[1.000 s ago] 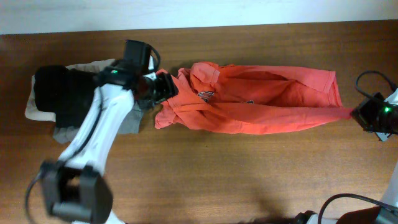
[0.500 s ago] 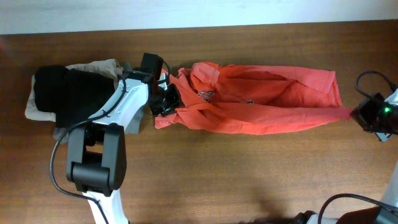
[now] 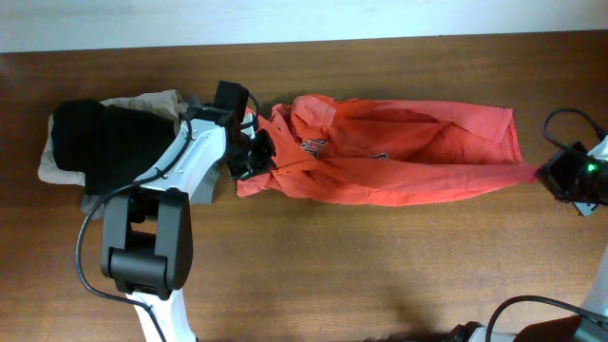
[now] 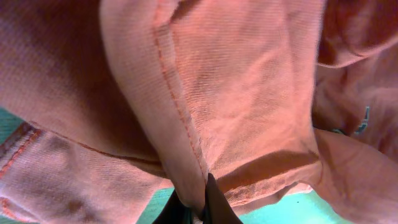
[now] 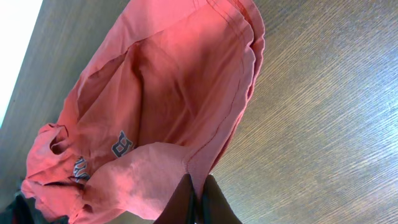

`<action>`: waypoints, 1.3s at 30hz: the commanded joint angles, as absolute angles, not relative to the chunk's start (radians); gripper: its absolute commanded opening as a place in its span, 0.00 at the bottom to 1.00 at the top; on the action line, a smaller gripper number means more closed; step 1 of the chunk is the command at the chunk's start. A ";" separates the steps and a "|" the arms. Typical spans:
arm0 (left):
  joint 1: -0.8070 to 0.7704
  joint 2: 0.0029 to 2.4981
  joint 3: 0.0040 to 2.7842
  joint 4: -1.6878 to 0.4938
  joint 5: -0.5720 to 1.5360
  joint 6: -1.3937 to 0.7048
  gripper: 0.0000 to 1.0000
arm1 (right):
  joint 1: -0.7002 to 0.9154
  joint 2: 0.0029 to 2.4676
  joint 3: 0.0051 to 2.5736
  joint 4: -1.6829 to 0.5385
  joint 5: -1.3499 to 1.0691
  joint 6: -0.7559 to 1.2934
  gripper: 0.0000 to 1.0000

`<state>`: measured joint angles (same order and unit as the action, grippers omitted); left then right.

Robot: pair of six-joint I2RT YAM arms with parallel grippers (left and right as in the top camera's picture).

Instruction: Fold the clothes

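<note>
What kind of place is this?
Probably a robotics test bench rather than a home: a left gripper and right gripper pinch a red-orange T-shirt on a wooden table, beside a pile of folded garments.

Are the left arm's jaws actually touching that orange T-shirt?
Touching. The left wrist view shows a seamed fold of the orange T-shirt pinched between the shut left jaws at the bottom edge.
</note>
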<state>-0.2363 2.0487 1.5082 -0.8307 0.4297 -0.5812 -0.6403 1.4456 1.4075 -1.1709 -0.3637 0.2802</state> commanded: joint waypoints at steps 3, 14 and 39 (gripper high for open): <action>-0.230 1.964 1.563 -0.842 0.421 -0.491 0.06 | -0.635 1.448 1.420 -1.171 -0.354 0.278 0.04; -0.230 1.954 1.564 -0.869 0.392 -0.442 0.11 | -0.635 1.448 1.420 -1.171 -0.354 0.278 0.04; -0.240 1.974 1.536 -0.936 0.332 -0.463 0.54 | -0.635 1.448 1.420 -1.171 -0.354 0.278 0.04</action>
<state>-0.2356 1.9823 1.5482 -0.9485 0.3466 -0.4488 -0.6403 1.4456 1.4075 -1.1709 -0.3634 0.2802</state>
